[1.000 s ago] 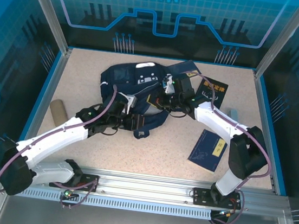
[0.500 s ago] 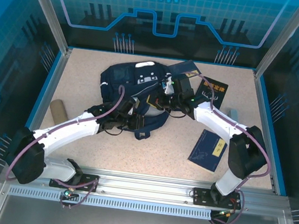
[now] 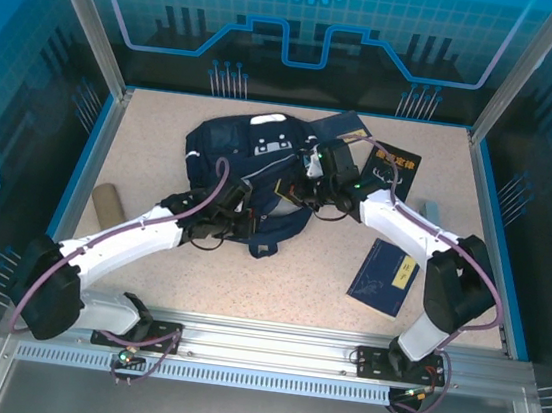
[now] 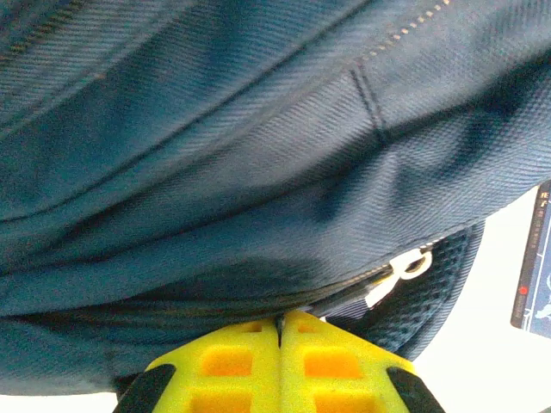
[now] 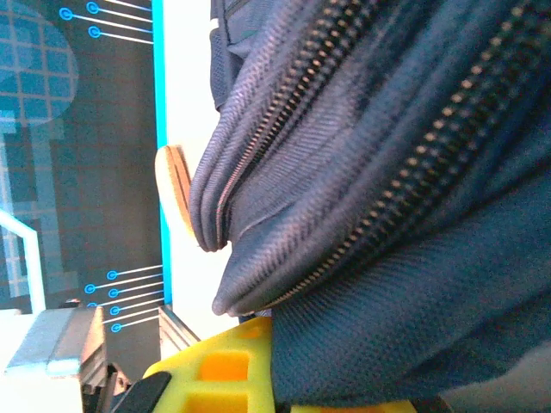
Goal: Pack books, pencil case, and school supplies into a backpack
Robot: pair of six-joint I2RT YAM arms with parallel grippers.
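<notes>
Advanced, then closed left end effector (image 4: 280, 323) on large navy-blue fabric backpack (image 3: 247, 158); right end effector (image 3: 296, 191) pinching same fabric. Not yet packed: thin dark paperback books (image 3: 385, 275), tan cylindrical pencil case (image 3: 108, 206).

Speckled beige table (image 3: 165, 122) with a blue rim (image 3: 84, 173); a slotted aluminium rail (image 3: 269, 342) runs along its near edge, and a panel (image 3: 309, 19) with blue circuit graphics stands behind

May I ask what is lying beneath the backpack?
A navy book juts out at the far right edge of the backpack, seemingly from beneath; its remainder and anything else underneath are covered by fabric.
</notes>
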